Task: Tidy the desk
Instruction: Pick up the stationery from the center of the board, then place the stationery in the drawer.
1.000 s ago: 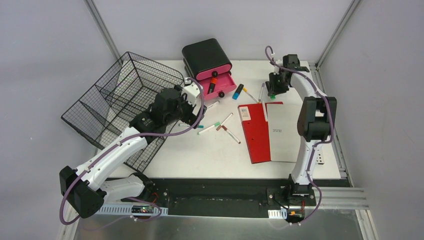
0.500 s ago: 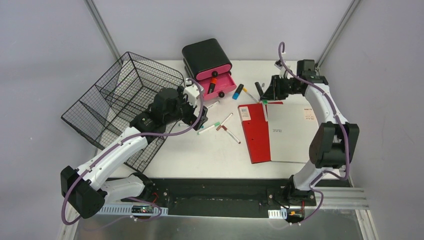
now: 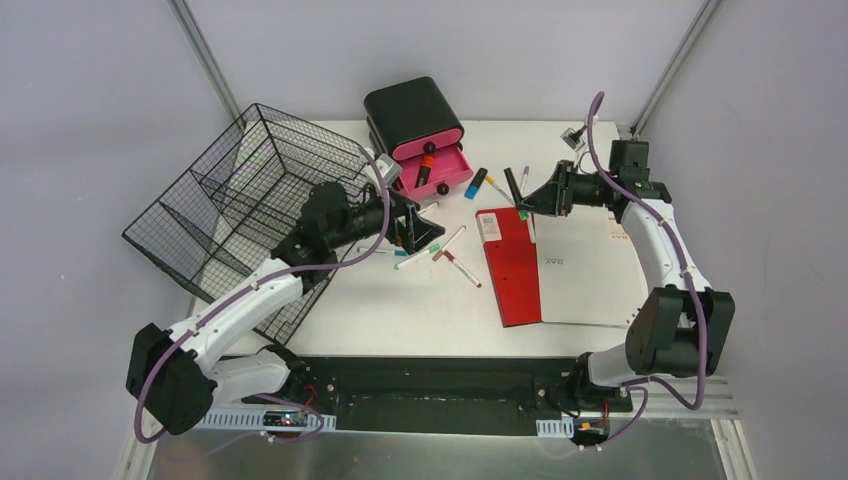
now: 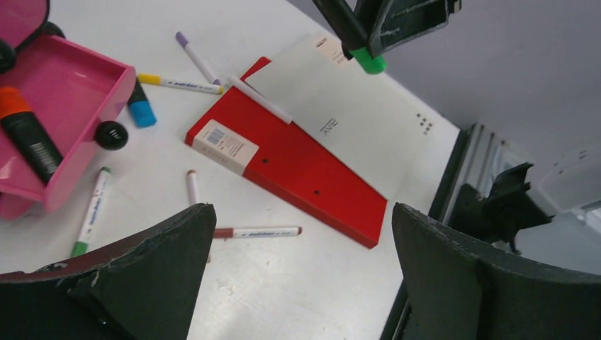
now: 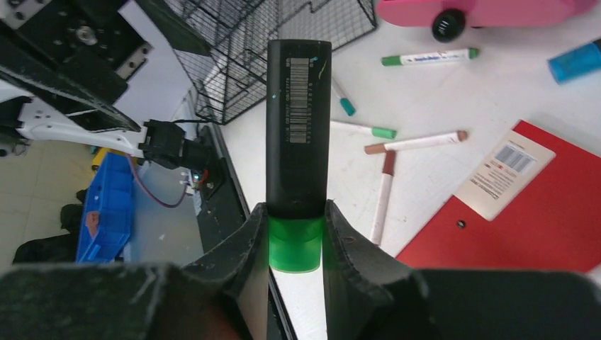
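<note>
Tabletop (image 3: pixel 400 300), flat matte white with a metal-framed rim, runs from the arms' bases to the back wall. Over its middle the left pincer (image 3: pixel 410 225) hangs with jaws spread wide, holding nothing. Over the far-right part the right pincer (image 5: pixel 296 234) clamps the green end of a flat black marker (image 5: pixel 299 127) bearing a barcode. A wire basket (image 3: pixel 250 190) overhangs the left edge, partly hidden by the left arm (image 3: pixel 250 290). At the far edge a glossy black box (image 3: pixel 413 110) has its pink drawer (image 3: pixel 440 170) open. A red binder (image 3: pixel 512 265) lies nearer the right edge, and thin pens (image 3: pixel 455 262) lie scattered mid-tabletop.
</note>
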Motion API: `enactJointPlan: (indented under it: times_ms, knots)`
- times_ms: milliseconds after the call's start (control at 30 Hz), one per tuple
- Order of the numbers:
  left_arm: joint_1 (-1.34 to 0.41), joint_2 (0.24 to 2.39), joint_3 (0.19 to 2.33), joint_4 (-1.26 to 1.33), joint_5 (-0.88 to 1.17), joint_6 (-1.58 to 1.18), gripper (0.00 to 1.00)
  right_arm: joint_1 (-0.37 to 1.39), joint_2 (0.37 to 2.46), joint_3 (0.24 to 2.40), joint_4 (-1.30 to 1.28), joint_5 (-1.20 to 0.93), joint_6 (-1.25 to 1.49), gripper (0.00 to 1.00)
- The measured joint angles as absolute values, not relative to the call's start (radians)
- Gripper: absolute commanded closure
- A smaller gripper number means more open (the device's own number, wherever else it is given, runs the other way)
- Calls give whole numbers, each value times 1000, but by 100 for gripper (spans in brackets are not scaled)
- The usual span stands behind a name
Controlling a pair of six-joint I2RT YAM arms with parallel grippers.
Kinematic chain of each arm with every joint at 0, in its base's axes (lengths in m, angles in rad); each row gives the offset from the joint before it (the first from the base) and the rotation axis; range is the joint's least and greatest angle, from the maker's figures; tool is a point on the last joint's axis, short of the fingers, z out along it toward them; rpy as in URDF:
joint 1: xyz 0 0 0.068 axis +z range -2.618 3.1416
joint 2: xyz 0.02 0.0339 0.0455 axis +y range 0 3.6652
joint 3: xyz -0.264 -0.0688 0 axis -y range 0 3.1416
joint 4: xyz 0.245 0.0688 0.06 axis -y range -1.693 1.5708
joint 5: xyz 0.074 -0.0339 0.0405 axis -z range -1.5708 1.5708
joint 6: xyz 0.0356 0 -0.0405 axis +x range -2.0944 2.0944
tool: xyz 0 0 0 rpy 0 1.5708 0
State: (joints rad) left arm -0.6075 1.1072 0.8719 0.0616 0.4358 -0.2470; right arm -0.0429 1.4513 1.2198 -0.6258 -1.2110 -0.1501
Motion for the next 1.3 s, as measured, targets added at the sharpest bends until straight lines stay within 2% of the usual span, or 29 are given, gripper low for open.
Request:
enactJointPlan:
  times_ms: [233,433,767,1067,1300]
  knots:
    - [-609,1250,786,473,421,-566,4,-42,1438,1151,-480,-1306,-16,100]
    - [-660,1419,838,586,352,-768,6,-25,1438,1147,-437,-1317,18,100]
    - [-807,1518,993,533,143,-882,9,1,1438,1147,-434,-1294,9,100]
    - [-859,1562,1159,226,-106,-991,14,31,1438,1147,-490,-1262,-52,100]
    - [-879,1598,1266,66,-211,-1034,19,44,1438,1147,-523,-1243,-85,100]
